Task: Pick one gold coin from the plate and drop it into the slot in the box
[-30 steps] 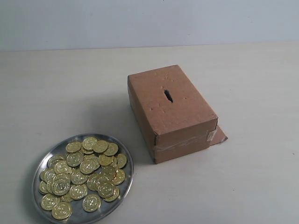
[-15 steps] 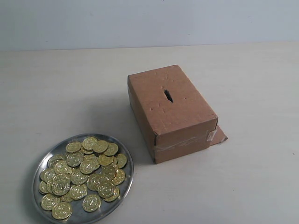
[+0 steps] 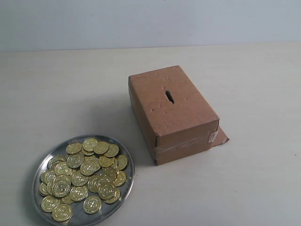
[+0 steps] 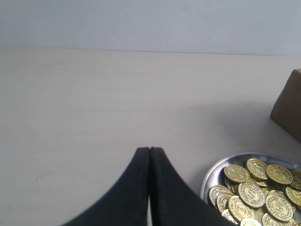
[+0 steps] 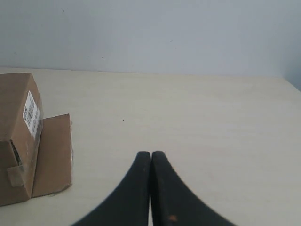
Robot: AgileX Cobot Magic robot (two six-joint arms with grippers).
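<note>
A round silver plate [image 3: 124, 155] at the front left holds several gold coins [image 3: 82, 176]. The brown cardboard box [image 3: 183, 127] stands in the middle, with the dark slot [image 3: 169, 96] in its top face and a flap [image 3: 221, 136] sticking out at its bottom right corner. Neither gripper shows in the exterior view. In the left wrist view my left gripper [image 4: 149, 150] is shut and empty, beside the plate [image 4: 211, 172] and its coins [image 4: 254, 190]. In the right wrist view my right gripper [image 5: 151, 154] is shut and empty, some way from the box [image 5: 14, 136] and flap [image 5: 51, 155].
The pale tabletop [image 3: 56, 94] runs back to a light wall [image 3: 141, 23]. A white label [image 5: 30, 113] is stuck on the box's long right side in the right wrist view.
</note>
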